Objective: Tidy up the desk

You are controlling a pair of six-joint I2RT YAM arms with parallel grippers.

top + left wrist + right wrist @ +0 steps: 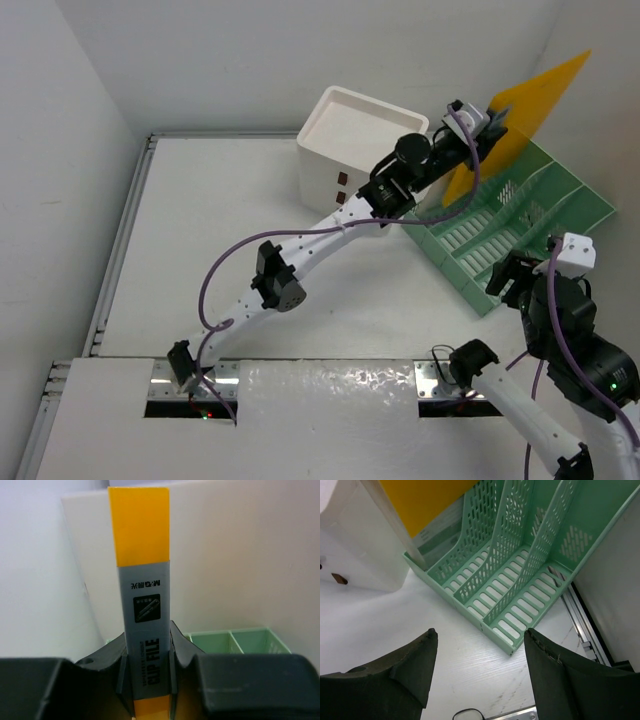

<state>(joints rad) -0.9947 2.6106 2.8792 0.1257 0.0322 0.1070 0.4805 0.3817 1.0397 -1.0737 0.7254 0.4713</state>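
Left gripper (146, 645) pinched the yellow clip file (535, 95) by its labelled spine over the green rack (520, 215), far right corner of the desk (220, 220). File judged light, slick, probably flexible. Right gripper (480, 640) hung spread, empty.

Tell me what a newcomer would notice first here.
The yellow clip file, gripped by the left tool, stands tilted over the green file rack at the far right of the desk. A white drawer box sits beside the rack, and the right tool hangs open near the rack's front end.
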